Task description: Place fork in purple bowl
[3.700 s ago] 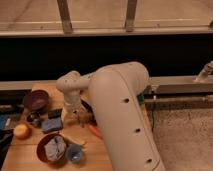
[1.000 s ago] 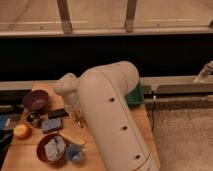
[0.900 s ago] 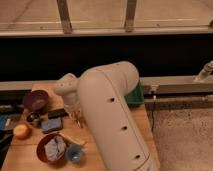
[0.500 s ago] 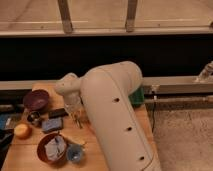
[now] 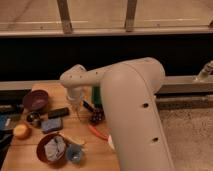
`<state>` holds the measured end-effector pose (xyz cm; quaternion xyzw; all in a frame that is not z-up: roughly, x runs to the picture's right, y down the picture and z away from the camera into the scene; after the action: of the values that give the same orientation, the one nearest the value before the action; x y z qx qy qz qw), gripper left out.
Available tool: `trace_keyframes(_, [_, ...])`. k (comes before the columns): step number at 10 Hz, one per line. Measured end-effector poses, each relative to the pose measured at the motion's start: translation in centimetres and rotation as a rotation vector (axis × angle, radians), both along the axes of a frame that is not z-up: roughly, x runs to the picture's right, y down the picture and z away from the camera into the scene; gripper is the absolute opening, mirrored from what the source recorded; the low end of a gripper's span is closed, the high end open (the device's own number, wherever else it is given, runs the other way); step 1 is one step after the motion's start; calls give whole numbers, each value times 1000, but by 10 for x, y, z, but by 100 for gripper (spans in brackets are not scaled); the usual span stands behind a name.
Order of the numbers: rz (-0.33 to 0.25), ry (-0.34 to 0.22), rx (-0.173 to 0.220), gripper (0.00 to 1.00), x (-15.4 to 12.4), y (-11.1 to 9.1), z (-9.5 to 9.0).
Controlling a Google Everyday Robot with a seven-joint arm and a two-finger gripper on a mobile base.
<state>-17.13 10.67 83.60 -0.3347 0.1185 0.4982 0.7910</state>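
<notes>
The purple bowl (image 5: 36, 100) stands at the far left of the wooden table (image 5: 85, 145), and what shows of its inside is plain. My gripper (image 5: 75, 106) hangs from the white arm (image 5: 130, 110) over the table's middle, to the right of the bowl and apart from it. A thin pale sliver (image 5: 78, 116) just under the gripper may be the fork. I cannot tell whether it is held or lying on the table.
A reddish-brown bowl with a grey cloth (image 5: 50, 149) and a small blue cup (image 5: 74, 154) stand at the front. An orange fruit (image 5: 21, 131) lies at the far left, and a black block (image 5: 58, 113), a thin orange-red stick (image 5: 98, 132) and a green object (image 5: 96, 95) lie around the gripper.
The arm and gripper have shifted a little to the right, away from the purple bowl. Leaving aside the thin sliver, which I cannot judge, the things on the table have not moved.
</notes>
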Motion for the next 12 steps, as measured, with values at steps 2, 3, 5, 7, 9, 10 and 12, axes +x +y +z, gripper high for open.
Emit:
trace_keyframes(2, [10, -19, 31, 0, -4, -21, -11])
trace_keyframes(3, [12, -22, 43, 0, -4, -29, -11])
trace_keyframes(5, [16, -23, 67, 0, -4, -49, -15])
trace_keyframes(7, [18, -38, 90, 0, -12, -66, -21])
trace_keyframes(9, [22, -69, 129, 0, -23, -93, -30])
trace_keyframes(10, [23, -87, 142, 0, -30, -101, -32])
trace_keyframes(12, [68, -182, 185, 0, -50, -125, -45])
